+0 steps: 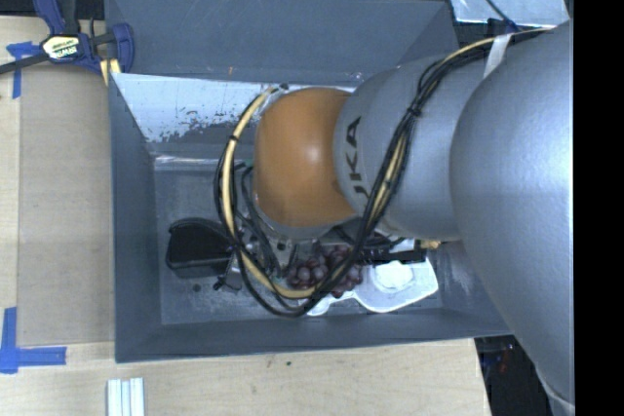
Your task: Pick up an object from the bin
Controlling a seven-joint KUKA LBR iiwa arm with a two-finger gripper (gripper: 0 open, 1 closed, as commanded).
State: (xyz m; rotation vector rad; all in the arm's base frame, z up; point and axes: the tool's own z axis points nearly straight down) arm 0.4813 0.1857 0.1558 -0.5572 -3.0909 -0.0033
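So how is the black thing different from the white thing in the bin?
The black thing is dark and lumpy; the white thing is pale and looks flatter. The black thing lies in the open on the left of the bin; the white thing lies further right, partly tucked under the arm. Both rest on the bin's floor, along different walls.
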